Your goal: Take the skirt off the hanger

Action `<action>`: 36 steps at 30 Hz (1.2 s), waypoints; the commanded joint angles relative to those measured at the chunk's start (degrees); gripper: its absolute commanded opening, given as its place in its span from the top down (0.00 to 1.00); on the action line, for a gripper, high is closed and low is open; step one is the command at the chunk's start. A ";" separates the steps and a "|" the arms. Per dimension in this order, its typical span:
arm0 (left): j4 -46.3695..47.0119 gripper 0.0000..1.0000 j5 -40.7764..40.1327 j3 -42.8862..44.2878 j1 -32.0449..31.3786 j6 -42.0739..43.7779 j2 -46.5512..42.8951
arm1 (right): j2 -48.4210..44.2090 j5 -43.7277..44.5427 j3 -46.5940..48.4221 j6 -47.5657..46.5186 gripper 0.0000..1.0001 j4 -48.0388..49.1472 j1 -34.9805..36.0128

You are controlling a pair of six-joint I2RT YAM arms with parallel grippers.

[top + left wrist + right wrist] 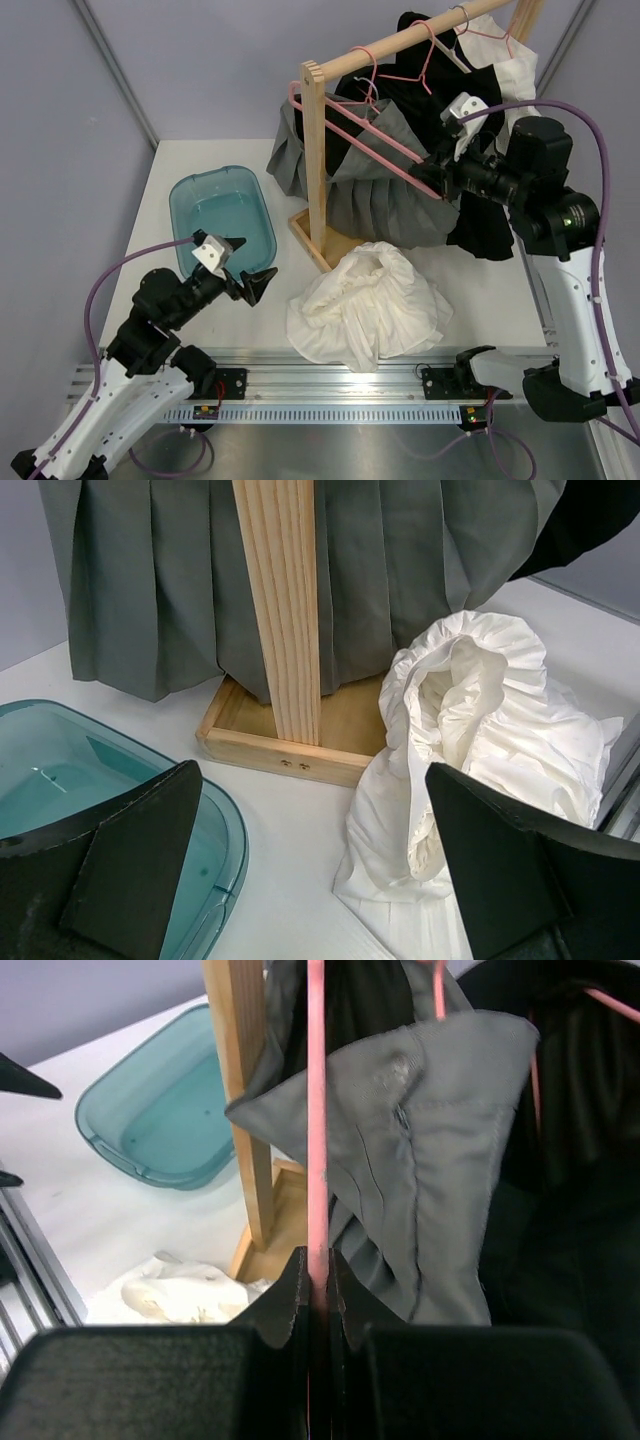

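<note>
Near left, the left gripper (252, 262) is hovering with its jaws parted, grasping nothing, between a teal basin (181, 190) and a white garment heap (368, 305). Farther right, the right gripper (432, 172) is clenching one arm of the pink hanger (370, 140). The grey pleated skirt (385, 200) is hanging free of it at the wooden rack (316, 150), so removal appears finished. The waistband is running far-left to near-right, with pleats pointing down.

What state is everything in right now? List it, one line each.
grey skirt: hanging at the rack, off the gripped hanger
pink hanger: off the rack, clamped
right gripper: shut on the pink hanger
left gripper: open, holding nothing
teal tub: upright, nothing lying in it
white garment: crumpled on the table
wooden rack: standing upright
black garment: hanging from the rack
</note>
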 commanded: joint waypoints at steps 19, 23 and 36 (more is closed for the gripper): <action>3.99 0.01 -1.56 -1.77 0.20 -11.27 1.43 | 12.35 4.84 8.63 6.05 1.00 7.67 10.79; 4.43 0.01 -1.56 -2.73 0.11 -13.12 1.96 | 9.02 4.40 4.75 4.03 1.00 7.32 11.24; 13.56 0.01 -1.31 -8.36 0.12 -25.51 11.35 | 1.98 1.50 0.62 -1.24 0.38 4.24 11.15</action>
